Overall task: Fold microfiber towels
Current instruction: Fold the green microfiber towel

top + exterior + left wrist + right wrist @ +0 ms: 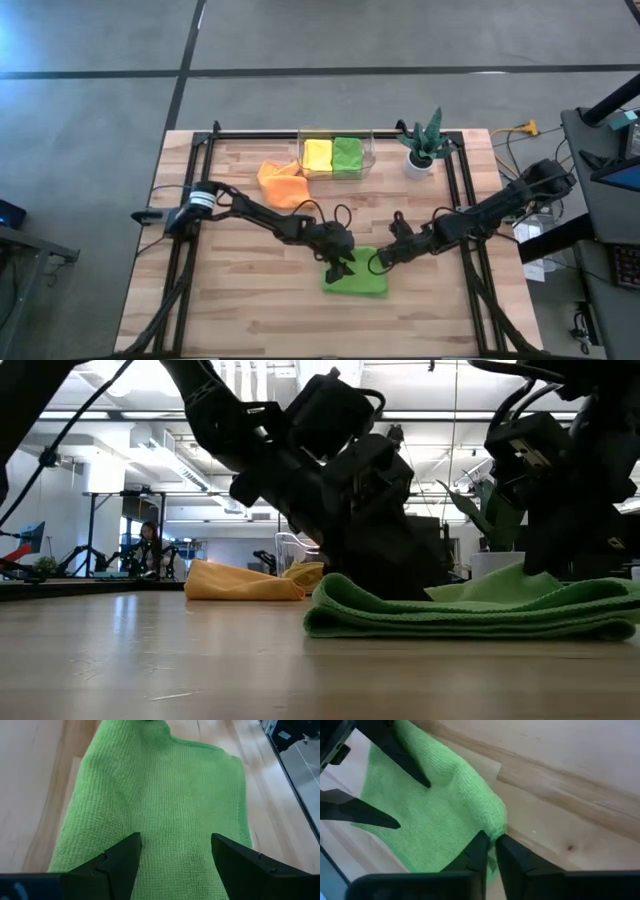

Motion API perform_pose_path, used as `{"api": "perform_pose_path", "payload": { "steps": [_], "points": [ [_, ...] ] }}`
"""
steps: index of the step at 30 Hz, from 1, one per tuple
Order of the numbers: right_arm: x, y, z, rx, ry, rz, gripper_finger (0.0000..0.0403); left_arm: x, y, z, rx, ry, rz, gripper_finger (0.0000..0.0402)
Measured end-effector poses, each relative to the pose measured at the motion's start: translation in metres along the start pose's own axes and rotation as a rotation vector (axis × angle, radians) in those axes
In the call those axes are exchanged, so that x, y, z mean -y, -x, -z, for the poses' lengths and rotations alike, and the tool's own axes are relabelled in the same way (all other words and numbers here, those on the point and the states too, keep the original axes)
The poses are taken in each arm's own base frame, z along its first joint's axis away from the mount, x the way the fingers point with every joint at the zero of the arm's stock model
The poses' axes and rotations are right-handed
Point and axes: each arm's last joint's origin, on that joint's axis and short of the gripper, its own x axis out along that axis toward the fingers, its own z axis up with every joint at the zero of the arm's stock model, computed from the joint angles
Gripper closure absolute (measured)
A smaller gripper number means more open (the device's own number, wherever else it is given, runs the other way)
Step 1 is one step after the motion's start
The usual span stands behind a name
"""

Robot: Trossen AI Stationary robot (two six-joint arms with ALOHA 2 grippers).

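The folded lime green towel (356, 281) lies with its long axis from nine to three o'clock. The left gripper (337, 266) presses it with fingers spread. The right gripper (378, 262) pinches its three-o'clock edge.

Even overhead light, soft shadows under my arms on the desk (250, 310). Low view backlit by bright ceiling lights, arms nearly silhouetted. Wrist views sharp up close, slightly washed.

Spiky plant (426, 133) in white pot (417, 165) far corner, beyond right gripper. Clear bin (368, 152) beside it, well beyond both grippers. Person (150, 546) in background.
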Motion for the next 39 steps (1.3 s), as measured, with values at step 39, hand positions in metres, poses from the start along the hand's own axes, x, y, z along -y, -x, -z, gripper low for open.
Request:
{"api": "perform_pose_path", "payload": {
  "steps": [39],
  "points": [
    [0.004,-0.032,0.007,-0.035,0.032,0.067,0.0356,-0.003,-0.001,0.001,0.008,0.003,-0.05,0.0173]
  ]
}}
